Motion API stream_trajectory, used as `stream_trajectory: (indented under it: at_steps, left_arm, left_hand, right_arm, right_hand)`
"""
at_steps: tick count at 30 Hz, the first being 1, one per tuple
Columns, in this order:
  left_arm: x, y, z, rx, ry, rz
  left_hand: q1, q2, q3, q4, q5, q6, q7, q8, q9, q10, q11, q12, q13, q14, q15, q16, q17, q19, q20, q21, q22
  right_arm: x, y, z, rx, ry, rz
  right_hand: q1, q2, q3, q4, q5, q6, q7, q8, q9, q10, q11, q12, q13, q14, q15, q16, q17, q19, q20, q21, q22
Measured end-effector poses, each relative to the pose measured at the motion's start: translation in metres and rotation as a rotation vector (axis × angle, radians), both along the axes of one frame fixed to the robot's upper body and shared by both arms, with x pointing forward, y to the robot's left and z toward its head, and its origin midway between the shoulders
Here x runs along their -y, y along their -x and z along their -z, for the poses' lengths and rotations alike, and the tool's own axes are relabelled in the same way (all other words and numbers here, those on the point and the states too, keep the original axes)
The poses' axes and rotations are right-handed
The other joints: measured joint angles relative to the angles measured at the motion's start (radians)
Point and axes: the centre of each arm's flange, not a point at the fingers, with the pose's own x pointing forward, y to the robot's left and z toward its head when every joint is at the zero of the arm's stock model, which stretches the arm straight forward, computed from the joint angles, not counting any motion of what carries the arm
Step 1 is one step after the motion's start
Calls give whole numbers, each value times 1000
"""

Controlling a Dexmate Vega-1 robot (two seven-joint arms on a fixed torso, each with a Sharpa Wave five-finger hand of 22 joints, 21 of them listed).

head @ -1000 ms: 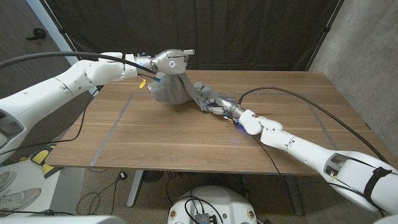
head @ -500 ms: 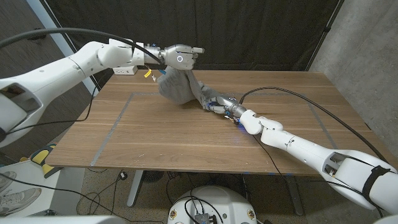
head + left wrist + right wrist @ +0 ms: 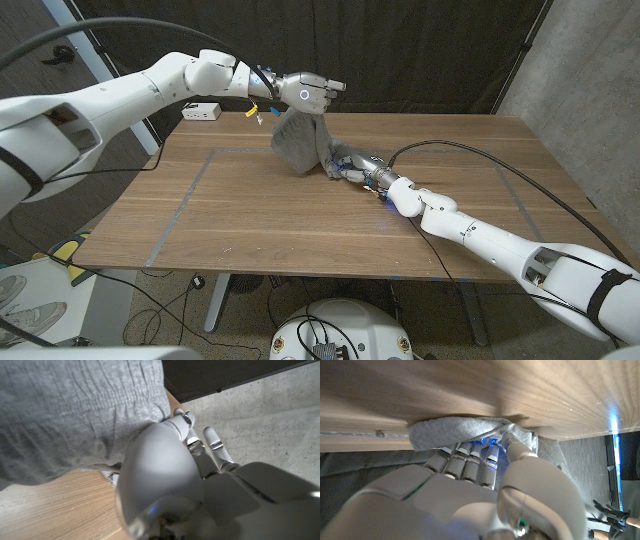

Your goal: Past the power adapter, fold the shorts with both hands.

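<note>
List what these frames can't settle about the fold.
- Left robot hand grip: left wrist view, hand itself hides its pinch on the grey fabric shorts.
- Right robot hand hold: head view too small; right wrist view, fabric covers fingertips.
- White power adapter: head view, details too small.

Wooden table (image 3: 300,230) with taped rectangle outline (image 3: 190,195), black cable (image 3: 500,165) across its right side, dark curtain (image 3: 420,50) behind

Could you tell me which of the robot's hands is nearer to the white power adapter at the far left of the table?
The left. The left hand holds the grey shorts up, to the right of the power adapter; the right hand grips the shorts farther right.
</note>
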Motion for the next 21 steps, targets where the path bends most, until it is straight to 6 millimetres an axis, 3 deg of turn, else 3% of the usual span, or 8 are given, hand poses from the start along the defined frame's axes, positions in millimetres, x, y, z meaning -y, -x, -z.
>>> stream_trajectory:
  at_steps: [6, 21]
  left_arm:
    - [16, -15, 0, -16, -47, 12]
    - [32, -46, 7, -36, -90, -23]
  left_hand:
    - [-5, 5, -4, 4, 0, -4, 4, 0, 0, -13, 1, -1, 0, -5, 5, 0, -2, -4, -4, 0, 0]
    - [-17, 9, -4, 4, 0, -6, 2, 0, 2, -19, 5, -23, -6, -18, 7, 0, -11, -3, -3, 6, -5]
  right_arm:
    - [-1, 4, 4, -10, 18, 6]
    - [-9, 14, 13, -28, 59, 12]
  right_hand:
    - [0, 0, 3, -5, 0, 0, 0, 0, 0, 0, 0, 0, 0, -1, 0, 0, -5, -8, -7, -3, 0]
    - [0, 0, 1, -8, 0, 0, 0, -4, 0, 0, 0, -8, -7, -6, 5, 0, -7, -18, -21, -3, -3]
